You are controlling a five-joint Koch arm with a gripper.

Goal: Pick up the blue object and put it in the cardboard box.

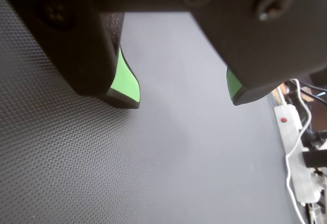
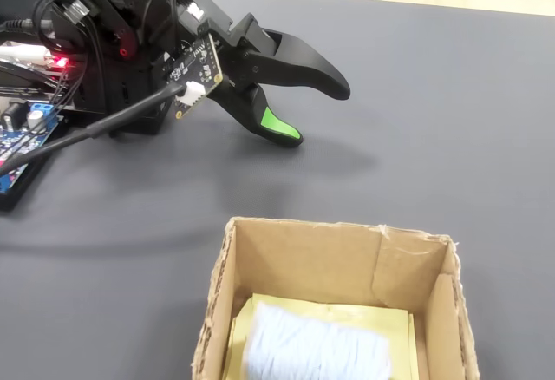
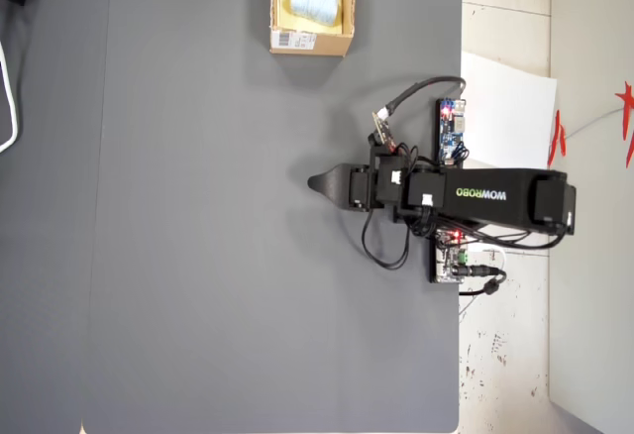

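We see the blue object (image 2: pixel 316 350) as soft, fuzzy stuff like wound yarn or cloth, matt throughout. The cardboard box (image 2: pixel 338 263) is rough brown card with torn, fibrous edges, lined with pale yellow paper. The mat (image 1: pixel 76 173) looks like finely dimpled dark grey rubber or fabric, dull. The gripper (image 1: pixel 184 96) is matt black plastic with smooth green pads (image 1: pixel 125 81) and metal screws (image 1: pixel 273 4).

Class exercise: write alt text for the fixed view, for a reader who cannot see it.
A pale blue object lies inside an open cardboard box on a dark grey mat. Behind it the black gripper hovers with its jaws open and empty, apart from the box.
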